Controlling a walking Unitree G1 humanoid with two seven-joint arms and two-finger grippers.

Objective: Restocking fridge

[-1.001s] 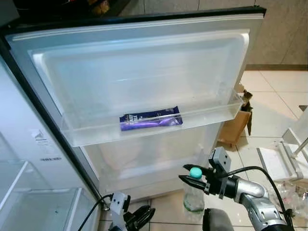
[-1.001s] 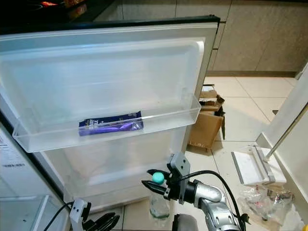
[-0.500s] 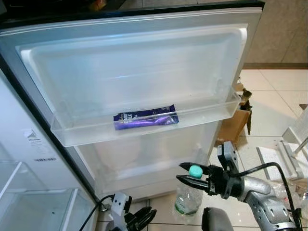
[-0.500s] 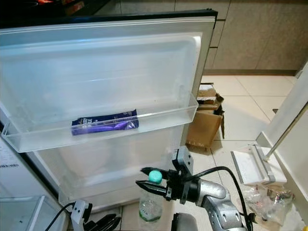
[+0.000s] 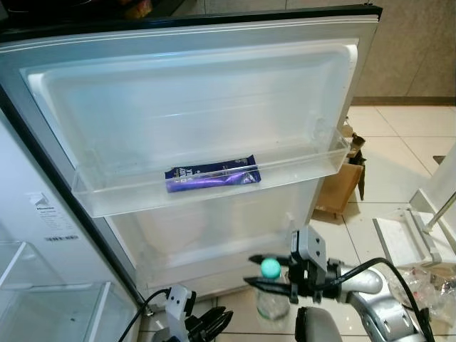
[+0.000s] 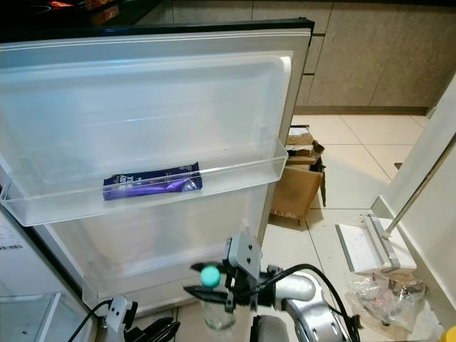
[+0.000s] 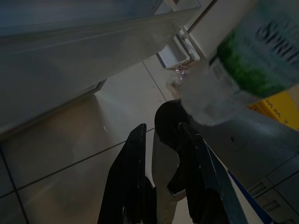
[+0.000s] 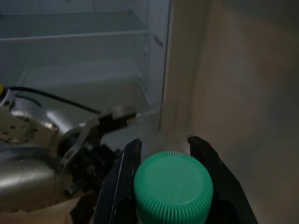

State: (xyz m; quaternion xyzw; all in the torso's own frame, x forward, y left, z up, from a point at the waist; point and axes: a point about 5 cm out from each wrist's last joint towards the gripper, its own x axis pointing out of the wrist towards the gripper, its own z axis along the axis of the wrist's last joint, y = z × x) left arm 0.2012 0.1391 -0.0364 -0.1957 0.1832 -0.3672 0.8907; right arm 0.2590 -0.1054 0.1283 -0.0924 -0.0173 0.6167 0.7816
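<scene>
Purple packet (image 5: pixel 212 174) in door shelf (image 5: pixel 299 165)

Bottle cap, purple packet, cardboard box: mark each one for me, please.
bottle cap (image 5: pixel 270 268), left eye view, top of the green cap.
purple packet (image 5: pixel 211 174), left eye view, middle of the wrapper.
cardboard box (image 6: pixel 300 187), right eye view, brown front side.

A brown cardboard box (image 6: pixel 301 187) stands open on the pale tiled floor (image 6: pixel 356 153), with grey cabinet fronts (image 6: pixel 370 60) well behind it. Further along the floor from the box lies a white flat frame (image 6: pixel 370 246), and beyond that a heap of what looks like crumpled clear plastic (image 6: pixel 385 296)
</scene>
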